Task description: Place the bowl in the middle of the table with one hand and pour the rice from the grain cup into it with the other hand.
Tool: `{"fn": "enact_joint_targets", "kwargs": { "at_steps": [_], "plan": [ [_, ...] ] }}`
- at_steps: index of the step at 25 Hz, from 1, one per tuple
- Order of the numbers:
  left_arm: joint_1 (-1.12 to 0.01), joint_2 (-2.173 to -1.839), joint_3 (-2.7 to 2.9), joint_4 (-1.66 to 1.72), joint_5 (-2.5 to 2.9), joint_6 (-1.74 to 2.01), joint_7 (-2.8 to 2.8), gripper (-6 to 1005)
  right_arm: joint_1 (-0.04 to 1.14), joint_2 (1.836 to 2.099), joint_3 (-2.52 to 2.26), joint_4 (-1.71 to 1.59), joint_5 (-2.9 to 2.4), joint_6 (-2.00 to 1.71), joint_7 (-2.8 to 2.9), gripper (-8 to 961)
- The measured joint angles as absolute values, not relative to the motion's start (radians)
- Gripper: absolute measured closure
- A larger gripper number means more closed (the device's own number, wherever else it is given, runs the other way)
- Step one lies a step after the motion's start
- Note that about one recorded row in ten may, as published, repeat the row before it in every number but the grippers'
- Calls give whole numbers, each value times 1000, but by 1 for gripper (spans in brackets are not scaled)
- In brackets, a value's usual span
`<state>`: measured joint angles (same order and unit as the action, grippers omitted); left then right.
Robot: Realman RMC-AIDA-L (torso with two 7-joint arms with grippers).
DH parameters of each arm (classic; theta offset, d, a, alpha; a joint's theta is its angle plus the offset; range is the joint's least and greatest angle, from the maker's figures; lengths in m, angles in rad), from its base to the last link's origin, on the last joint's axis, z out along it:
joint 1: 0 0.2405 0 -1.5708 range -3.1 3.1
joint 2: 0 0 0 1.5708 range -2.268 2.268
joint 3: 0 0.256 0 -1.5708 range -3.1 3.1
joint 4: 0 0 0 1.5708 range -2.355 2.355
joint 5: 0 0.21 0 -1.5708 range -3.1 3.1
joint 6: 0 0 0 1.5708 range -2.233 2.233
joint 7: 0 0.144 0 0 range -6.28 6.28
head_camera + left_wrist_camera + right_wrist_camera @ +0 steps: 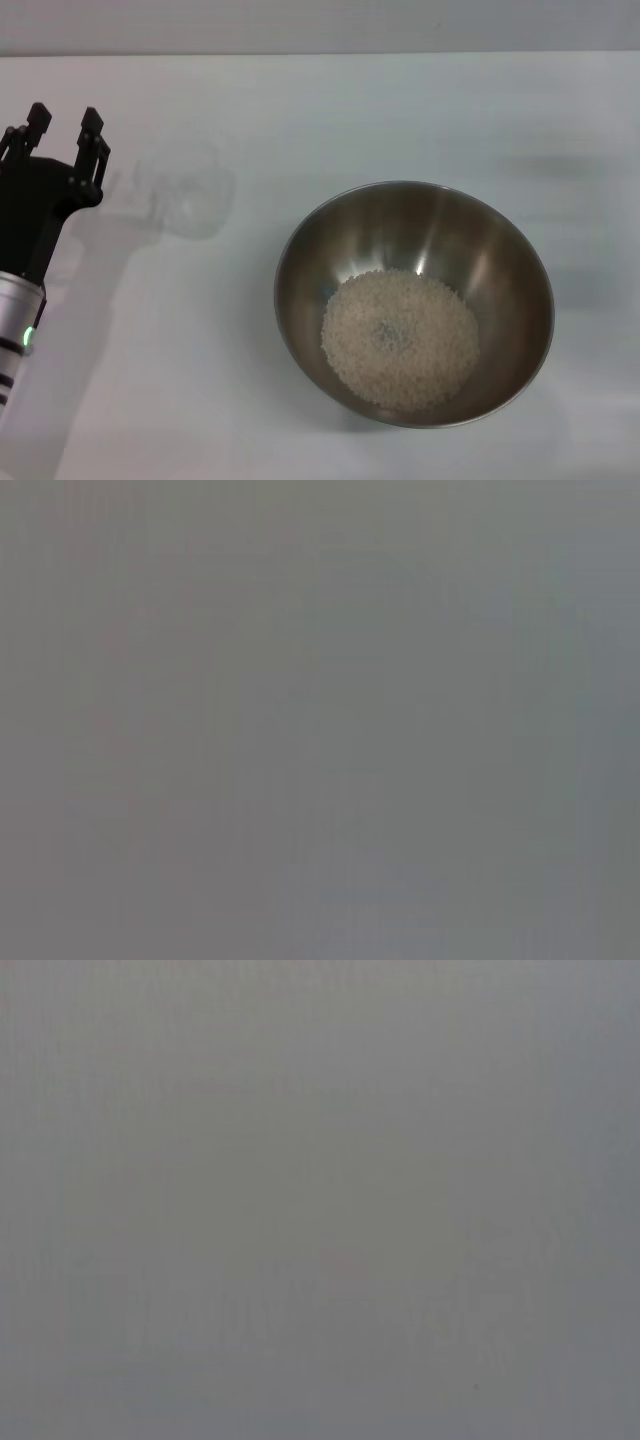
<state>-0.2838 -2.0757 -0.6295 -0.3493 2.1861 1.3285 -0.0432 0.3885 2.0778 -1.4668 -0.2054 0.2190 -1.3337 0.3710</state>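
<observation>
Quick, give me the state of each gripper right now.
Left gripper: jaws open, holding nothing, beside the grain cup on the table.
Right gripper: not in view in any picture.

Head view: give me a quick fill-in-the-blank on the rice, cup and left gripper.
1. The whitish rice grains lie inside the ____.
2. The clear plastic grain cup stands on the white table, holding ____ rice.
3. The black left gripper is open and ____ the cup.

Missing: steel bowl; no; apart from
</observation>
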Motion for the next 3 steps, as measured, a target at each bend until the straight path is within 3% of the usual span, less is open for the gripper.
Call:
{"fn": "enact_joint_targets", "kwargs": {
  "at_steps": [3],
  "plan": [
    [-310,-2078,-657,-346,2183,1298,-70,497,402,2078,-1467,-194,218,-1326,370,457]
  ]
}}
